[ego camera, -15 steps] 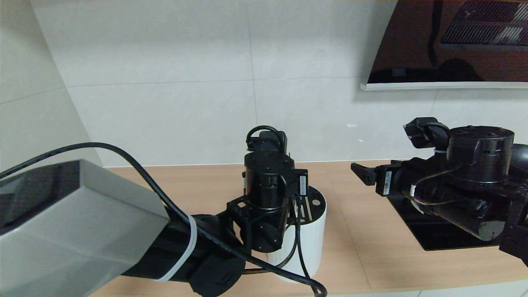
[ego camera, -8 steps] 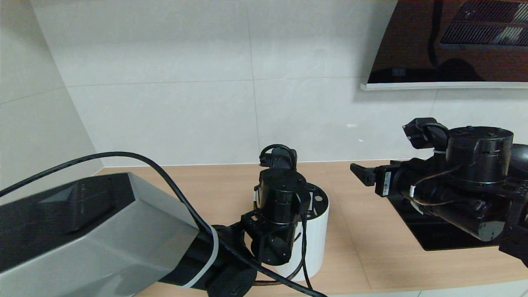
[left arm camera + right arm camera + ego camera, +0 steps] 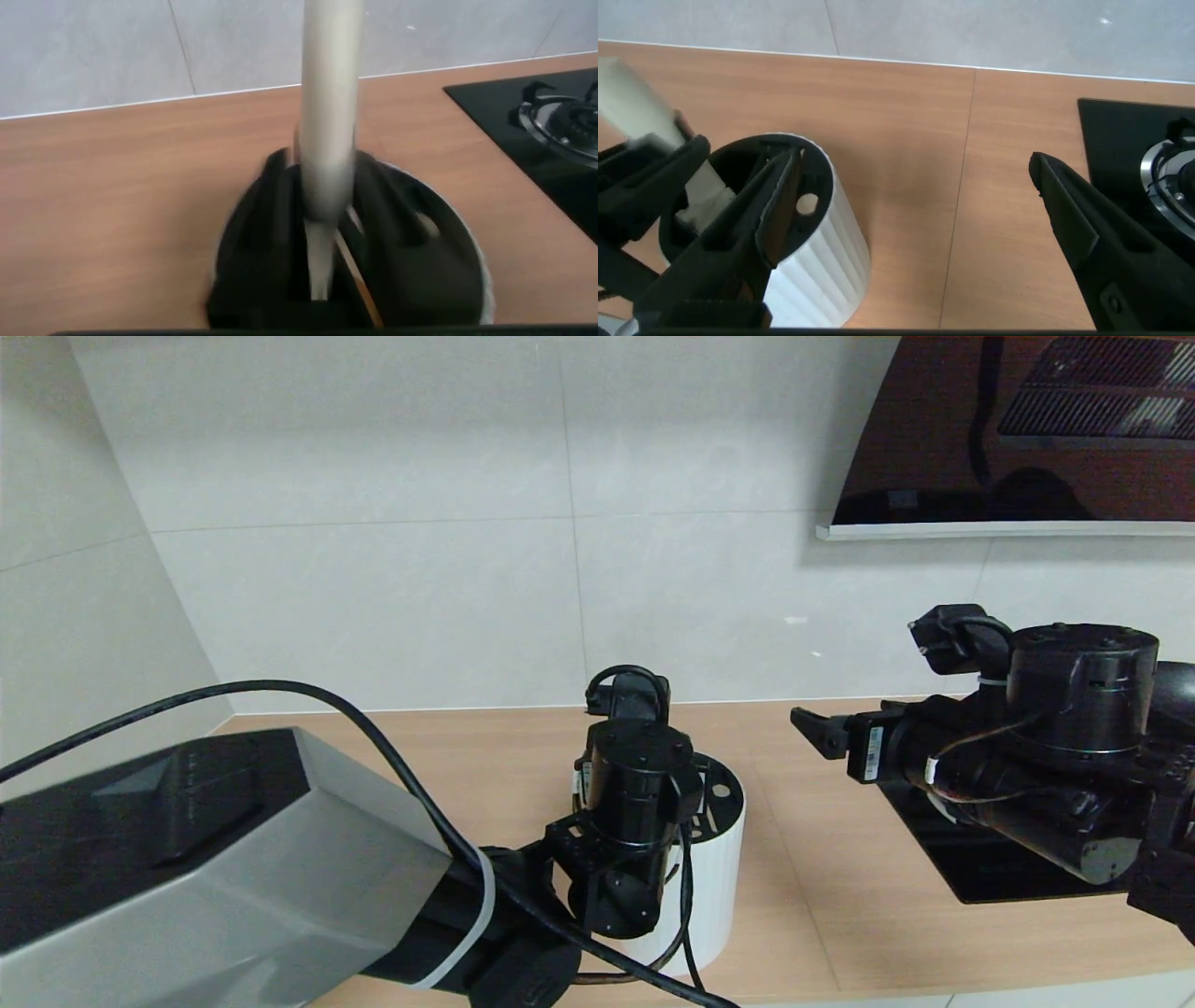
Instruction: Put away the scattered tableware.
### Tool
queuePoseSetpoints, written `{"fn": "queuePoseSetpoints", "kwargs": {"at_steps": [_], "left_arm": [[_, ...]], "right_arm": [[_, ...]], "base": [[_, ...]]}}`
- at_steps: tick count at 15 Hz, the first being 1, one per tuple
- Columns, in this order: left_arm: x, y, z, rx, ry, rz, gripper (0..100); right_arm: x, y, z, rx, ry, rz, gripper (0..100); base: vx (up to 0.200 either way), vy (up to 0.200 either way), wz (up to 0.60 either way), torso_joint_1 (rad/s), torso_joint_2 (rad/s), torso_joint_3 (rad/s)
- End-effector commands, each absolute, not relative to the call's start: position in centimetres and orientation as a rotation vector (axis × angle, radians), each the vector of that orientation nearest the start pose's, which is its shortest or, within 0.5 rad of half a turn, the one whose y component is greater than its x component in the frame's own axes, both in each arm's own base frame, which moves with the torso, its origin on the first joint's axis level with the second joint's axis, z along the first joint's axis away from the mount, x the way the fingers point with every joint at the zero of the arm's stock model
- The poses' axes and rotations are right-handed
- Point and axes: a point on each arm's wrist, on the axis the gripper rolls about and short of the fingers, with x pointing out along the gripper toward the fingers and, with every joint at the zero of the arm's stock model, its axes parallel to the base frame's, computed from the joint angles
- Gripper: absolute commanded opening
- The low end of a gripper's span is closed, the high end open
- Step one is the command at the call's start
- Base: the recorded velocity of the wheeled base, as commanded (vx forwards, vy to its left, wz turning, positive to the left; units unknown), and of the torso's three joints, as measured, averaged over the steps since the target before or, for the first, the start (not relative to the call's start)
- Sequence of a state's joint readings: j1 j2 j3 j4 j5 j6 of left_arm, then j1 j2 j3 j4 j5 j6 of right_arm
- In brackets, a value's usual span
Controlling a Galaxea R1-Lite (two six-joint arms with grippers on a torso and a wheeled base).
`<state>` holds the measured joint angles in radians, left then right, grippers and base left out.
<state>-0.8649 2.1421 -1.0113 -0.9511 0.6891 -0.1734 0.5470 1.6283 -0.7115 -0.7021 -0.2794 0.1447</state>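
Above the ribbed white cylindrical holder (image 3: 714, 887), the left gripper (image 3: 322, 173) releases a smooth pale rod (image 3: 332, 75), perhaps a utensil handle. Beside the holder, the right gripper (image 3: 913, 166) gapes, released.

Cannot make out the lower end of the pale handle (image 3: 331, 112), sunk in the white holder (image 3: 717, 887); blurred up close, cropped at the edge, like the stove (image 3: 495, 107)
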Motion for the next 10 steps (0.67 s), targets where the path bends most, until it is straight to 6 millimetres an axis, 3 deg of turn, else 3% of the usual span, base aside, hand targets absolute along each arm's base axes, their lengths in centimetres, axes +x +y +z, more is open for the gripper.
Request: {"fn": "queuePoseSetpoints", "kwargs": {"at_steps": [1,6,8,10], "left_arm": [[27.0,-29.5,11.2,-0.051,0.138,-0.165,100],[26.8,-29.2,11.6,-0.056,0.133,-0.165,100],[26.3,-28.6,12.9,-0.075,0.115,-0.167,100],[24.6,-26.8,15.6,-0.11,0.084,-0.204,100]], "right_arm": [[24.5,14.2,18.5,0.056,0.216,0.254,100],[24.3,14.4,18.5,0.056,0.215,0.259,100],[24.3,14.4,18.5,0.058,0.215,0.259,100],[24.1,14.2,19.0,0.064,0.201,0.26,100]], "base": [[0.0,0.0,0.0,0.0,0.0,0.0],[0.0,0.0,0.0,0.0,0.0,0.0],[0.0,0.0,0.0,0.0,0.0,0.0],[0.0,0.0,0.0,0.0,0.0,0.0]]}}
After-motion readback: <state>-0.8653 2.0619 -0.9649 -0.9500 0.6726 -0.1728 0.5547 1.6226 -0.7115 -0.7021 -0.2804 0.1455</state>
